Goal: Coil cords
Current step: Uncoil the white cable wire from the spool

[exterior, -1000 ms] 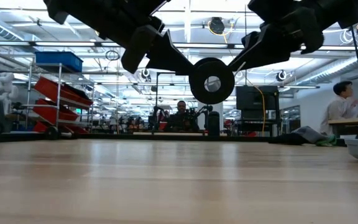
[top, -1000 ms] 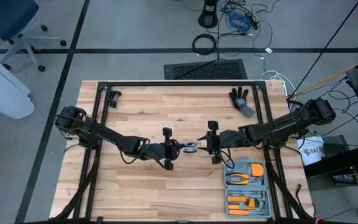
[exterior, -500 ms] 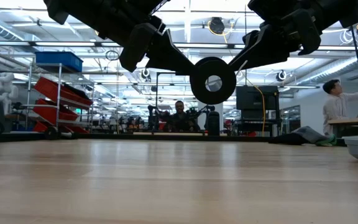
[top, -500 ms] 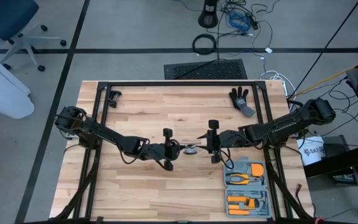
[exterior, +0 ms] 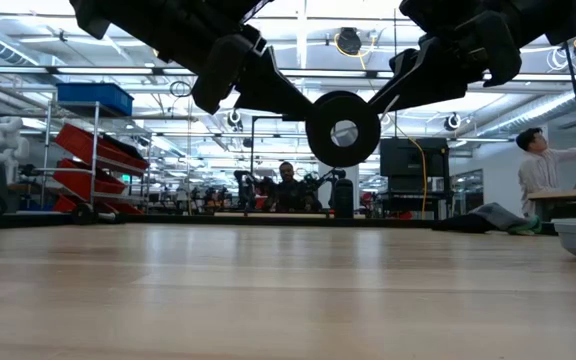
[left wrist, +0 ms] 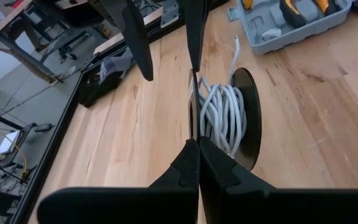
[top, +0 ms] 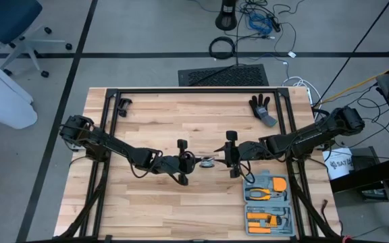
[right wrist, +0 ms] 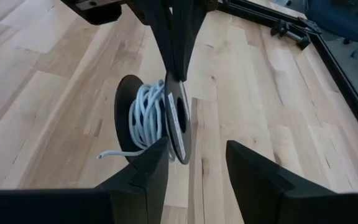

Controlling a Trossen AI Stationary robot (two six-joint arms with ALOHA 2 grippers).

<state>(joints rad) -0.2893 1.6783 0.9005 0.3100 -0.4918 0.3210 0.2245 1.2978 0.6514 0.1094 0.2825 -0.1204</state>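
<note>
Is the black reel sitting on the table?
No, in the low view the reel hangs in the air above the wooden table, with background showing beneath it.

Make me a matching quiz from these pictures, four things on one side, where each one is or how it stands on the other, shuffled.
Things:
1. reel
2. left gripper
3. tool case
4. black glove

Places or states:
A. lying at the table's far right corner
B. held up in the air between both arms, white cord wound on it
C. lying open at the table's near right corner
D. shut on a reel disc's edge

Pairs: 1-B, 2-D, 3-C, 4-A
</note>
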